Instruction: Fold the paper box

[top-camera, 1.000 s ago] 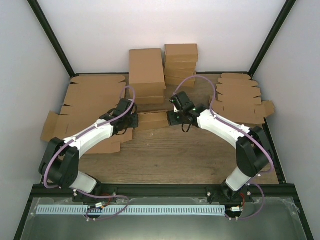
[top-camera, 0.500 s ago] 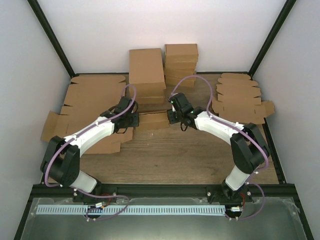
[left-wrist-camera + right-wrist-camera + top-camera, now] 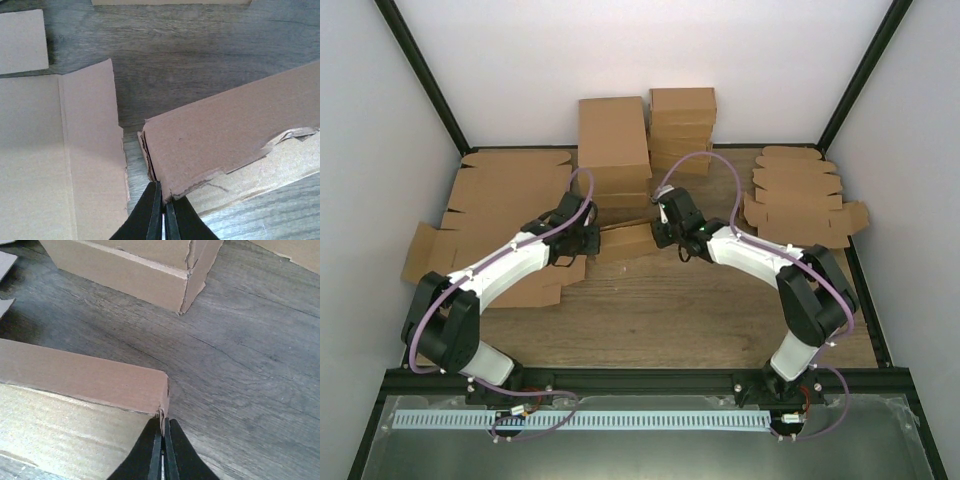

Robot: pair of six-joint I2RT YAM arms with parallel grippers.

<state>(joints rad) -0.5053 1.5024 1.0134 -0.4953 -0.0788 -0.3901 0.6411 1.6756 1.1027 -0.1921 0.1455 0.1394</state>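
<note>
- Brown cardboard box (image 3: 625,242) lies mid-table between your two arms, long side running L–R and a bit skewed.
- L gripper (image 3: 162,197): fingers pressed together on the box's near L corner, pinching the card edge there. That corner is ragged, and a paper layer is peeled along the box's face.
- R gripper (image 3: 162,430): fingers pressed together at the box's R end corner, with a thin sliver of card edge nipped between them.
- L side is tight. A flat blank (image 3: 55,165) lies just beside the L corner, with only a narrow strip of table (image 3: 670,310) between its cut edge and the box. It's part of the L blanks (image 3: 505,195), which run out to the L wall.
- Rear is also tight. The tall stack (image 3: 614,140) and 2nd stack (image 3: 682,118) stand near, behind the box. In the R wrist view a carton (image 3: 125,270) has its corner pointing at the box, apart from it, w/ bare wood between.
- R side: bare wood past the R gripper, then the R blanks (image 3: 798,195), well apart from the box.
- Front is your widest room. Bare wood runs from the box's near edge back toward the arm bases, crossed only by the forearms.
</note>
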